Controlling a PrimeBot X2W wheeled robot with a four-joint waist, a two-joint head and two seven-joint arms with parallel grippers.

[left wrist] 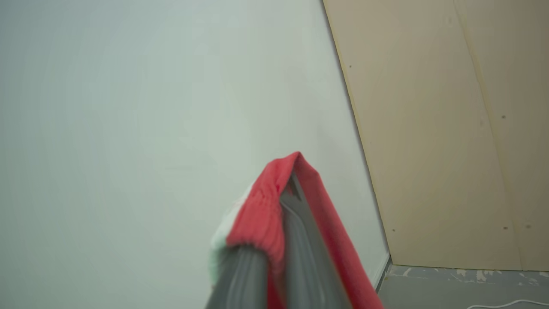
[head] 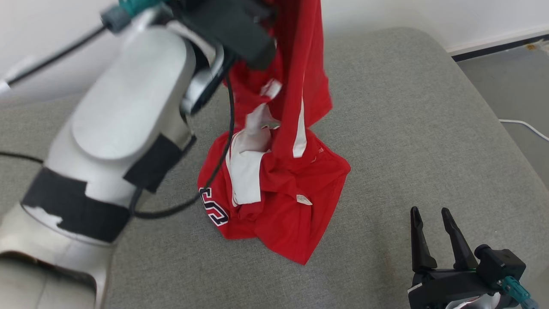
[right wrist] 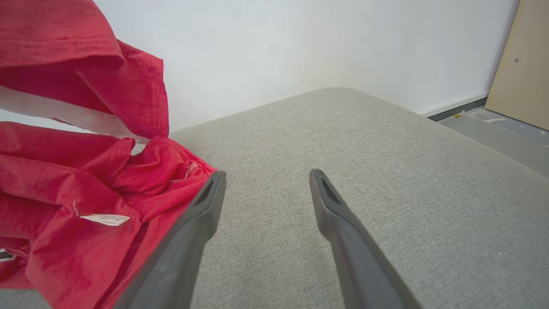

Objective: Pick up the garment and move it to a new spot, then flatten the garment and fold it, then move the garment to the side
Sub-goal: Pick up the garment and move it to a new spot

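Note:
The garment [head: 279,201] is a red jersey with white panels and a dark number. Its upper part hangs from above while the lower part lies bunched on the grey cushion [head: 407,128]. In the left wrist view my left gripper [left wrist: 289,180] is raised toward the wall, shut on a fold of the red garment [left wrist: 261,214] draped over its fingers. My right gripper [head: 431,214] rests low at the cushion's near right, open, with nothing between its fingers [right wrist: 201,214]. The garment [right wrist: 64,193] lies just left of it in the right wrist view.
My pale left forearm [head: 111,137] with a black cable crosses the left of the head view. A white wall stands behind the cushion. Grey floor [head: 514,81] and a white cable lie off the right edge. A beige panel [left wrist: 450,128] leans at the wall.

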